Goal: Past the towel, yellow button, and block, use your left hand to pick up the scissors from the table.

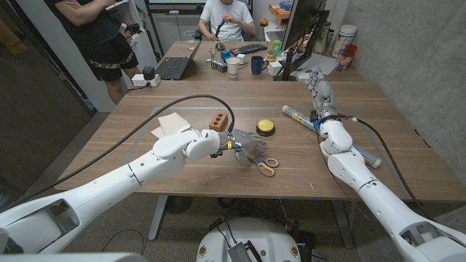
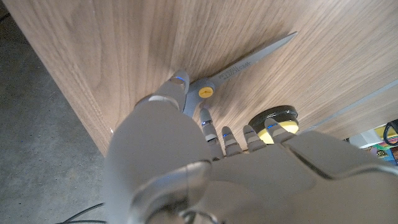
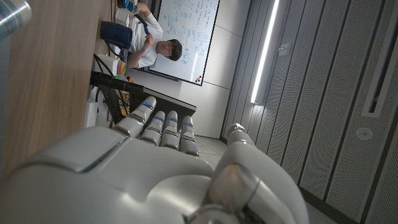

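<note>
towel [image 1: 170,124]: far left on the table [image 1: 102,145].
block [image 1: 217,121]: right of the towel.
left hand [image 1: 244,148]: over the scissors [image 1: 266,165], fingers [image 2: 178,87] near the pivot; grip unclear.
button [image 1: 266,128]: just behind the scissors.
right hand [image 1: 314,78]: far right edge, fingers loosely apart, holding nothing.
</note>
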